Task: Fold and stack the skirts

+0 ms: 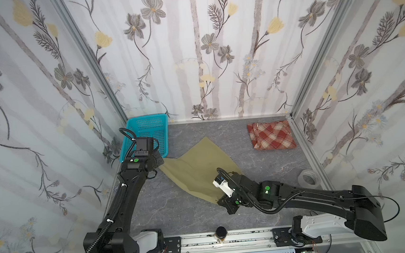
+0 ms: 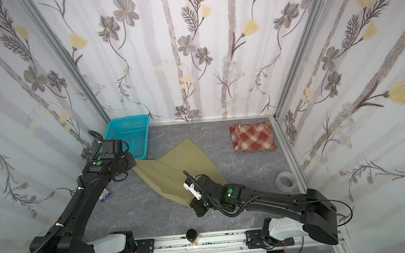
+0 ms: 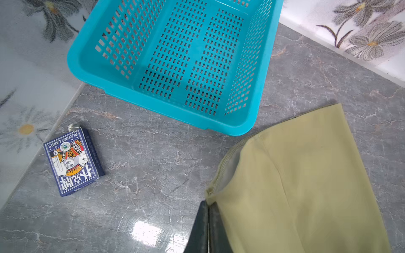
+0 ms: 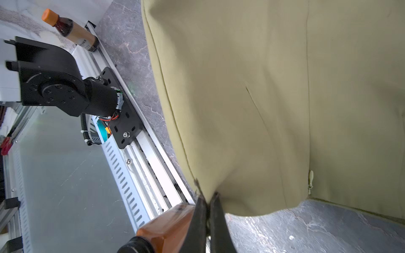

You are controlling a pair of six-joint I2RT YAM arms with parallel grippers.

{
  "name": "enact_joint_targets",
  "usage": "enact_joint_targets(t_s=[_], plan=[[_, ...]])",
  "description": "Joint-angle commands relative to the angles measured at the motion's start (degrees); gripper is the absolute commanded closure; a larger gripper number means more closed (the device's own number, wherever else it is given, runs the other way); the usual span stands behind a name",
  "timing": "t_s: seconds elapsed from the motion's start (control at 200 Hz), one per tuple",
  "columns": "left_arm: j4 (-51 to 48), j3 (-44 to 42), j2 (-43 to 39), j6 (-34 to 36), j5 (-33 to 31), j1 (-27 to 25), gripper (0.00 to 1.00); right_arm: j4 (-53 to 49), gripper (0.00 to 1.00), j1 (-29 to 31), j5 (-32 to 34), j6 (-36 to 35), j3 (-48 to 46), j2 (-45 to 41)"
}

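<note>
The olive-green skirt [image 1: 199, 166] [image 2: 177, 169] lies spread slantwise across the middle of the grey table. My left gripper [image 1: 160, 165] [image 3: 208, 204] is shut on its corner nearest the basket, at the hem. My right gripper [image 1: 218, 201] [image 4: 207, 198] is shut on the opposite near corner, and the cloth [image 4: 263, 98] rises a little off the table there. The red and cream plaid skirt [image 1: 271, 135] [image 2: 253, 136] lies folded at the back right, away from both grippers.
A turquoise mesh basket [image 1: 147, 132] [image 3: 175, 65] stands at the back left, close to the left gripper. A box of playing cards [image 3: 73, 162] [image 2: 104, 195] lies by the left wall. A tape roll [image 1: 308, 177] sits at the right wall. An amber bottle [image 1: 221, 233] [image 4: 166, 227] stands at the front rail.
</note>
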Motion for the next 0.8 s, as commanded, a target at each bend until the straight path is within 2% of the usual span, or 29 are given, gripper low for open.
enact_joint_targets(t_s=[0.0,0.105,0.325,0.795], plan=[[-1.5,1.3,0.0,-0.1,-0.8,0.1,1.0,2.8,1.0,0.1,-1.7,0.5,0.6,-0.4],[-1.4,3.5,1.6,-0.3,0.5,-0.9,1.0,3.2,1.0,0.0,-2.2,1.1,-0.1,-0.6],[-1.3,9.1,9.4,-1.2,-0.8,-7.0,1.0,4.0,1.0,-0.9,-3.1,3.5,-2.2,-1.9],[-0.6,24.6,25.6,-1.7,-2.7,-12.6,1.0,4.3,1.0,-11.1,-8.8,7.2,-9.4,-6.5]])
